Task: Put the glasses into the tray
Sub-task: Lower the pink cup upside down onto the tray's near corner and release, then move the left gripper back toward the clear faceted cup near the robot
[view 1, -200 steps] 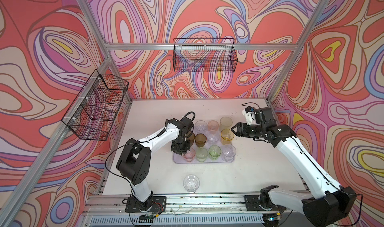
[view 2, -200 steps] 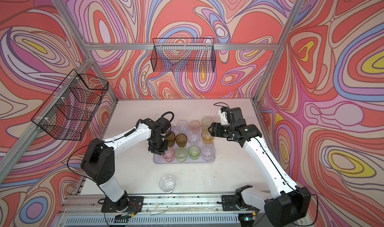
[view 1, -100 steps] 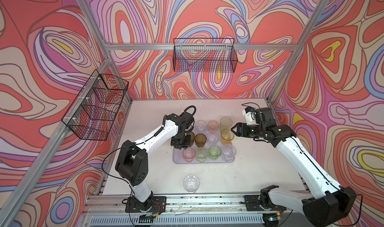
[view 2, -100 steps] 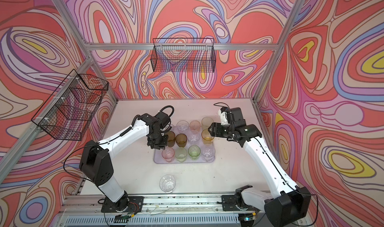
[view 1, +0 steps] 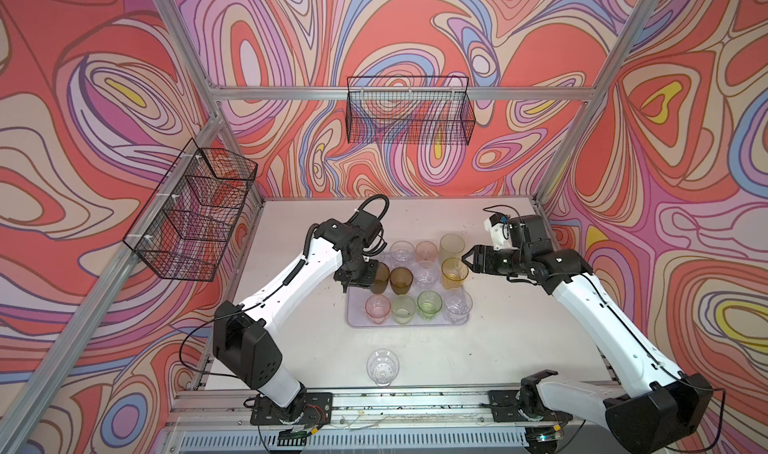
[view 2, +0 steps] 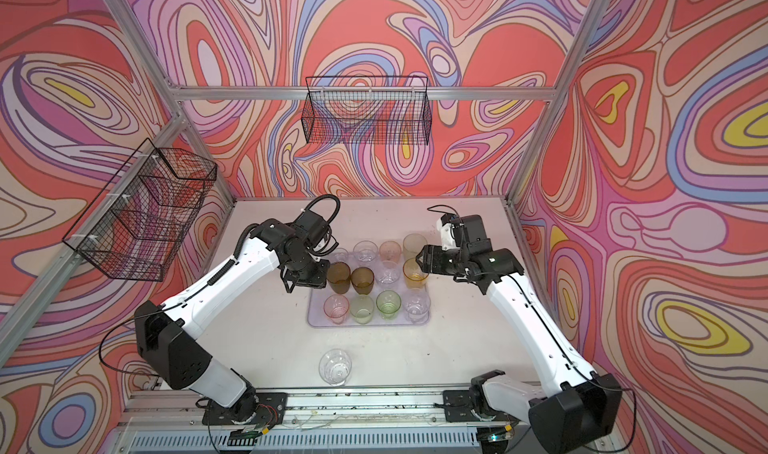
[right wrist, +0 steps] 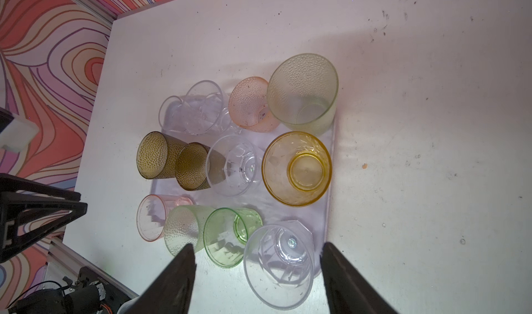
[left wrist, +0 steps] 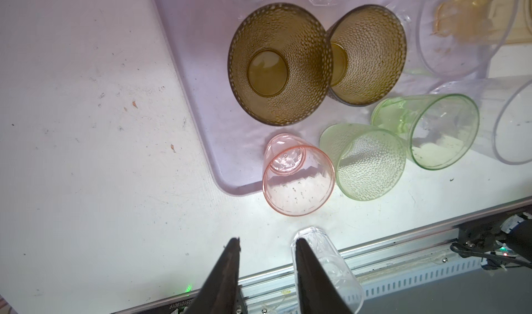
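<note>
Two olive-brown glasses stand in the tray (view 1: pixel 354 317) just beside the left end effector (left wrist: pixel 266 242), jaws apart and empty

The tray (left wrist: pixel 198 68) is lilac, the glasses (left wrist: pixel 276 65) olive-brown, pink, green, yellow or clear, the walls (view 1: pixel 124 77) swirled coral and purple.

Bright, even light; the glasses (left wrist: pixel 279 65) cast soft shadows; wrist-view edges bend.

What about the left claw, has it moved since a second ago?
Yes. In a top view the left gripper has mostly risen, by the tray's left side.
</note>
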Robot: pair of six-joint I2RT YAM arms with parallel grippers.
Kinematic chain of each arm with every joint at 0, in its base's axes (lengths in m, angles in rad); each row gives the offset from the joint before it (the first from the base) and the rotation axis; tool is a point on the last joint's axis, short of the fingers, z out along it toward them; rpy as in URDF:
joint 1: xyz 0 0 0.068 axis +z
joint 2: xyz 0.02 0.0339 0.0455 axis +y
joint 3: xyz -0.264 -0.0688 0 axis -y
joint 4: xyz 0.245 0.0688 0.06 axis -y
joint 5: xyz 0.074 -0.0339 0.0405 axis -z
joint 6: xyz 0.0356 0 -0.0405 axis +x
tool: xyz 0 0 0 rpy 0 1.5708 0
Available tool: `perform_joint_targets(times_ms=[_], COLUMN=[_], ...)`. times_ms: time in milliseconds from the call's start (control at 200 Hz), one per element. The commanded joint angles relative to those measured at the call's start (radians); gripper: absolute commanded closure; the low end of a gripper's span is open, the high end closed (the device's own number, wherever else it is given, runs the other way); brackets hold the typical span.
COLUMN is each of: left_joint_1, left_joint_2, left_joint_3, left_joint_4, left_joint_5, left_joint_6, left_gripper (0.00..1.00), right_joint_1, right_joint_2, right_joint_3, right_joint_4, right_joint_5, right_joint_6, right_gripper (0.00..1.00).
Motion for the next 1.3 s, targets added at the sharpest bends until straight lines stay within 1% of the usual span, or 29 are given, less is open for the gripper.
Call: perform_joint_targets(times_ms=[0,160,481,661,826,972,1297], left_joint_1=[-0.006,-0.006,-0.015,-0.052,-0.065,-0.099,-0.175], left_joint_2=[-0.042,-0.089,-0.177,-0.230,-0.289,-0.332,-0.385], left_joint_3=[0.029,0.013,-0.068,-0.157,-0.243,-0.308,-0.389], left_joint_4=[-0.080,-0.110,-0.133,-0.106,-0.064,-0.037,0.032], left_joint_5=[-0.008,0.005,0.007,-0.019,0.027,0.042,0.094], left_joint_6=[0.040,0.056,0.069,0.079,0.073,0.057,0.019], left_gripper=[0.62,0.63,0.63,0.63,0.62,0.62,0.60], right_joint_1=[-0.003,-0.003,-0.003,-0.003,-0.003,-0.003,-0.003], right_joint_2=[0.002,0.001,0.011,0.002,0.015,0.017,0.015], right_joint_3=[0.009,0.012,0.015,0.000,0.008,0.008,0.007], right_joint_4=[0.007,0.014,0.030,0.051,0.039,0.047,0.049], right_joint_5=[-0.015,-0.020,-0.036,-0.037,-0.040,-0.043,-0.046], right_joint_6=[-0.009,-0.009,-0.003,-0.001,-0.009,-0.005,-0.004], right_gripper=[0.29,0.29,0.29,0.29,0.29,0.29,0.29])
